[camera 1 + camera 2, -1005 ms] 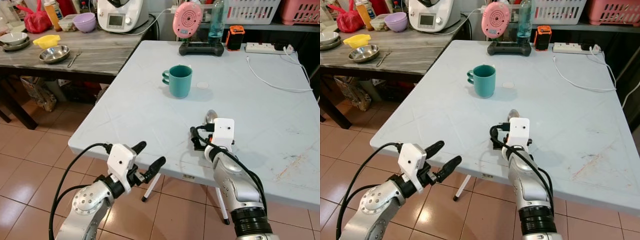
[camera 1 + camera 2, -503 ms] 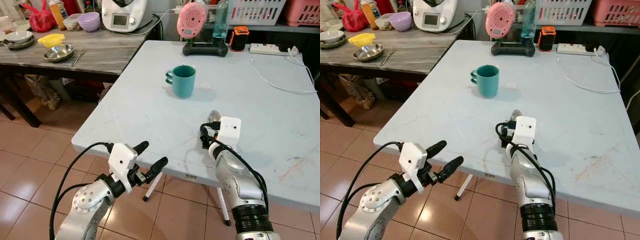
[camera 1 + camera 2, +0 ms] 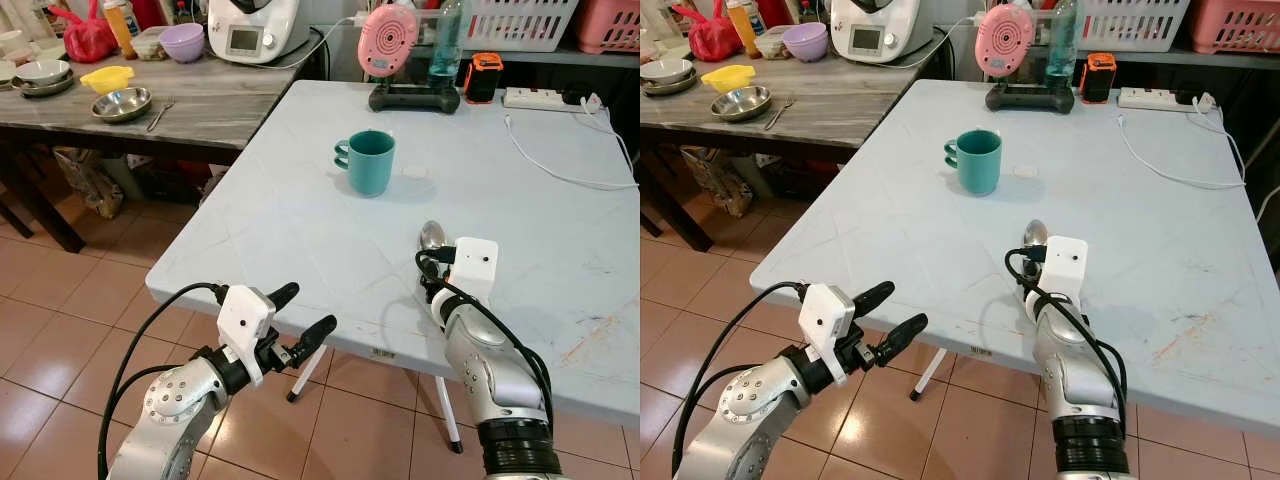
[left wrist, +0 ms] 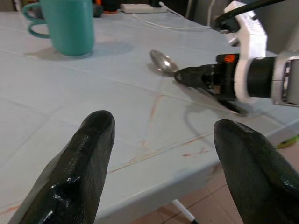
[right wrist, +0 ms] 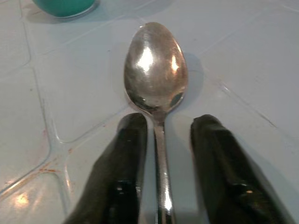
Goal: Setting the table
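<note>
A pale blue-white surface (image 3: 300, 215) stands on a floor of terracotta tiles (image 3: 60, 320), with a darker wooden side table (image 3: 200, 105) to the robot's left. On the pale surface there is one teal mug (image 3: 369, 162), one small white disc (image 3: 416, 172) just beside it, one spoon (image 3: 433, 237), one pink round fan (image 3: 389, 40) on a black base at the far edge, one orange-and-black box (image 3: 483, 77), and one white power strip (image 3: 545, 98) with a cable trailing off it. The side table carries one white kitchen machine (image 3: 252, 28), one purple bowl (image 3: 183, 42), one yellow dish (image 3: 108, 78), one steel bowl (image 3: 121, 104) and one fork (image 3: 161, 113).

The spoon lies flat, bowl toward the mug, near the robot's edge. The right gripper (image 5: 161, 158) sits low over its handle; the jaws stand a little apart, one finger each side of the stem, not pressing it. The left gripper (image 3: 300, 320) hangs off the near edge above the tiles, jaws wide apart and holding nothing.

Against half a second ago, the whole scene sits slightly shifted as the camera moved; more of the spoon's bowl shows beyond the right wrist, and the left arm holds the same pose.
</note>
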Robot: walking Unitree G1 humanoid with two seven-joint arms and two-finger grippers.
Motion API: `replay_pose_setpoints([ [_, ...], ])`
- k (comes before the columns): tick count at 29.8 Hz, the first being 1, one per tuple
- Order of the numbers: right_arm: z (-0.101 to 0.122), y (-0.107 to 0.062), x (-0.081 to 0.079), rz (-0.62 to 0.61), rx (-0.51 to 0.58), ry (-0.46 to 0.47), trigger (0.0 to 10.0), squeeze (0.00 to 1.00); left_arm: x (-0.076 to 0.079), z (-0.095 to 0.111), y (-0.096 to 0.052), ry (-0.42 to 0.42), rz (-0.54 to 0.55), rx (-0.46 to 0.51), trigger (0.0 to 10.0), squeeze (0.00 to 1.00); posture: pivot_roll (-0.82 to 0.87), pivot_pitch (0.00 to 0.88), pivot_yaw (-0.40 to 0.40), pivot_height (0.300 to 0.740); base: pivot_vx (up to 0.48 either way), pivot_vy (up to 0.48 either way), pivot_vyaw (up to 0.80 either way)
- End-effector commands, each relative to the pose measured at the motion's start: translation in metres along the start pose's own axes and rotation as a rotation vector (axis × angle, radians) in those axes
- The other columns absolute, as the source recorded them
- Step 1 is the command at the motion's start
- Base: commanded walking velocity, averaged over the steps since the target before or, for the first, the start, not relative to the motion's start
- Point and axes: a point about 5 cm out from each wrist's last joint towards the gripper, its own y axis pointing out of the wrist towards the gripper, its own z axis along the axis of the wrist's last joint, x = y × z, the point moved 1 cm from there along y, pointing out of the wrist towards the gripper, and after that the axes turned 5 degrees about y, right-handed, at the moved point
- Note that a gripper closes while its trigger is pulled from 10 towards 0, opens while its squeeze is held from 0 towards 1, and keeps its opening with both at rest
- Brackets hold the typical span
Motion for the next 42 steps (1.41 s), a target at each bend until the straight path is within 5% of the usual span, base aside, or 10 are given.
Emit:
replay_pose_setpoints([
  [1,-0.019,-0.002,0.004,-0.017,-0.088,0.002,0.0,0.0,0.001,0.004,-0.001,-0.001,-0.028,0.005,10.0,0.0,-0.13,0.086,0.079,0.74,0.0,0.0,0.0],
  [8,-0.021,-0.001,0.004,-0.019,-0.104,0.003,0.0,0.0,0.006,-0.001,-0.007,-0.022,-0.118,-0.051,10.0,0.0,-0.13,0.085,0.075,0.74,0.0,0.0,0.0],
  [31,-0.025,0.001,0.004,-0.024,-0.137,0.012,0.0,0.0,0.001,-0.003,-0.01,-0.005,-0.121,-0.074,10.0,0.0,-0.13,0.074,0.072,0.74,0.0,0.0,0.0],
  [39,0.005,0.004,-0.011,0.088,0.022,0.028,0.0,0.0,-0.015,-0.001,-0.01,-0.012,0.026,-0.033,10.0,0.0,-0.13,0.064,0.065,0.74,0.0,0.0,0.0],
  [42,0.019,0.003,-0.021,0.153,0.095,0.033,0.0,0.0,-0.035,0.002,-0.009,0.01,0.207,0.0,10.0,0.0,-0.13,0.061,0.063,0.74,0.0,0.0,0.0],
])
